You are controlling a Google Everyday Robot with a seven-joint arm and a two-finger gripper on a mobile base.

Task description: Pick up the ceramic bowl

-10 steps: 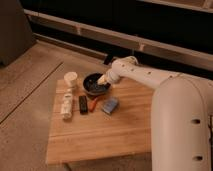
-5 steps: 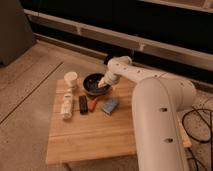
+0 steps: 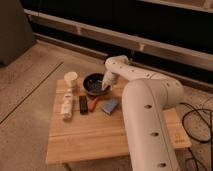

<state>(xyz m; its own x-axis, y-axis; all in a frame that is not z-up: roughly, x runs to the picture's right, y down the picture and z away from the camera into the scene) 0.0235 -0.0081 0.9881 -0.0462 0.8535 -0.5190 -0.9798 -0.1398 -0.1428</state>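
The ceramic bowl is round, dark and glossy, and stands at the back of the wooden table. My gripper reaches down from the white arm to the bowl's right rim. It sits at the rim, partly over the bowl's inside.
A small cream cup stands left of the bowl. In front of it lie a white bottle, a black bar, a red-orange item and a blue sponge. A dark wall runs behind the table. Cables lie on the floor at right.
The arm fills less of the view at the right and the gripper has settled lower at the bowl's right rim. The bowl and other items have not moved.
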